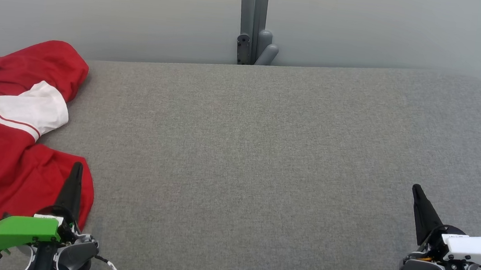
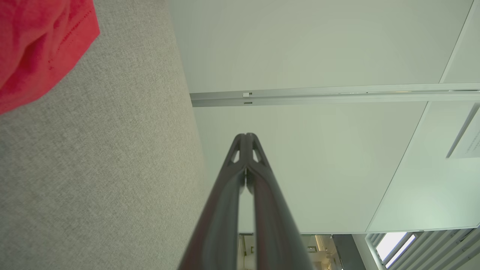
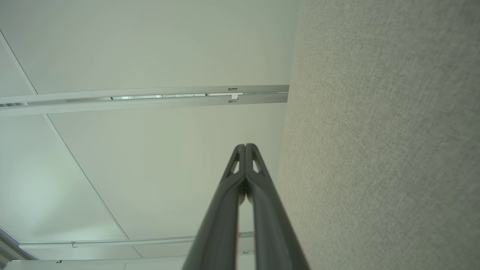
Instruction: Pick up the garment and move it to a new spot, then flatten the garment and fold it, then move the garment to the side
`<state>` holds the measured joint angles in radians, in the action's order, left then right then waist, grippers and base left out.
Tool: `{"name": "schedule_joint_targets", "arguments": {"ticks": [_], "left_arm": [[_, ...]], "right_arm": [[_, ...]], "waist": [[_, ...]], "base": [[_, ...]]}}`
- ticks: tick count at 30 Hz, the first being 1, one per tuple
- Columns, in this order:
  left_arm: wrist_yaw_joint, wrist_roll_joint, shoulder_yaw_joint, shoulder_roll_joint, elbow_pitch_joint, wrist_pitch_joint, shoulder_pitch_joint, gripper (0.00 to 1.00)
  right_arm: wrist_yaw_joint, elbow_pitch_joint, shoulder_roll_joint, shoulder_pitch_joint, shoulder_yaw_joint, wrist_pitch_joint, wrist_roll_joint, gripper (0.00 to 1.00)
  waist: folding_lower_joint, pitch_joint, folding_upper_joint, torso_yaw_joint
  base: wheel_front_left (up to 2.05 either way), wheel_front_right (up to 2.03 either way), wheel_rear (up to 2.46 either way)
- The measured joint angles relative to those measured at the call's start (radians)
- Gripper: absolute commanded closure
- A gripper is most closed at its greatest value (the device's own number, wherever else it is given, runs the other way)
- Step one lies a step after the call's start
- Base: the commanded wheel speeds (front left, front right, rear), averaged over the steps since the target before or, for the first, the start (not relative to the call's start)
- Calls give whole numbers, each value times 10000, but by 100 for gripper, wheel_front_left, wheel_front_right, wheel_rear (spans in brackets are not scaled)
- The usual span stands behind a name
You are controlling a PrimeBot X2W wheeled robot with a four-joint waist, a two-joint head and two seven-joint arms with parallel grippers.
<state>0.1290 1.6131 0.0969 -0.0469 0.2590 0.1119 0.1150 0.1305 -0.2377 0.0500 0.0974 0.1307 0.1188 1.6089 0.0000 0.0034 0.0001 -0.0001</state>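
**Bench survey: one garment at the left edge, both grippers closed and empty**

Carrying surface: one grey fabric-covered bench (image 1: 265,155). Its far edge runs straight below a pale wall panel (image 1: 103,2). The far-right corner is rounded. The near edge lies outside the head view.

Task item: one red garment (image 1: 5,147) with a white sleeve band crossed by thin red stripes. It lies bunched and creased along the bench's left edge, from the far-left corner towards the near-left corner. It runs out of the head view on the left, so whether it overhangs that edge cannot be told. The left wrist view shows one red hem corner (image 2: 33,45) lying on the grey fabric.

Open room: from the garment's right hem across to the right edge, and from the far edge forward, the bench fabric is bare and flat.

Tools, two counted:
- Left gripper (image 1: 76,172), on a green mount (image 1: 15,230), sits by the near-left corner. Its fingers are pressed together and hold nothing, as the wrist view confirms (image 2: 246,137). In the head view its tip overlaps the garment's near hem; contact cannot be told.
- Right gripper (image 1: 417,189), on a white mount (image 1: 477,246), sits by the near-right corner over bare fabric, well apart from the garment. Its fingers are likewise pressed together and empty (image 3: 245,147).

Fixtures: one grey upright post (image 1: 252,21) stands just behind the middle of the far edge
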Motion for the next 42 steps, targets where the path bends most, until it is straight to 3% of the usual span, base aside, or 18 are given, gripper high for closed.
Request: {"name": "schedule_joint_targets", "arguments": {"ticks": [10, 11, 24, 34, 42], "left_arm": [[0, 0, 0, 0, 0, 0, 0, 100], [0, 0, 0, 0, 0, 0, 0, 0], [-15, -205, -305, 46, 104, -422, -469, 0], [-15, -2201, -328, -46, -13, -897, -576, 0], [-132, -4615, -372, -58, -219, -1225, -585, 0]], "right_arm": [[0, 0, 0, 0, 0, 0, 0, 100], [0, 0, 0, 0, 0, 0, 0, 0], [-4, -173, -88, -393, -245, -435, -598, 0], [-4, 458, -84, -474, -424, -903, -3716, 0], [-4, 878, -82, -532, -514, -1227, -6207, 0]], "waist": [[0, 0, 0, 0], [0, 0, 0, 0], [0, 10, 0, 14], [0, 43, 0, 30], [0, 60, 0, 38]], "base": [[0, 0, 0], [0, 0, 0], [0, 0, 0], [0, 0, 0], [0, 0, 0]]}}
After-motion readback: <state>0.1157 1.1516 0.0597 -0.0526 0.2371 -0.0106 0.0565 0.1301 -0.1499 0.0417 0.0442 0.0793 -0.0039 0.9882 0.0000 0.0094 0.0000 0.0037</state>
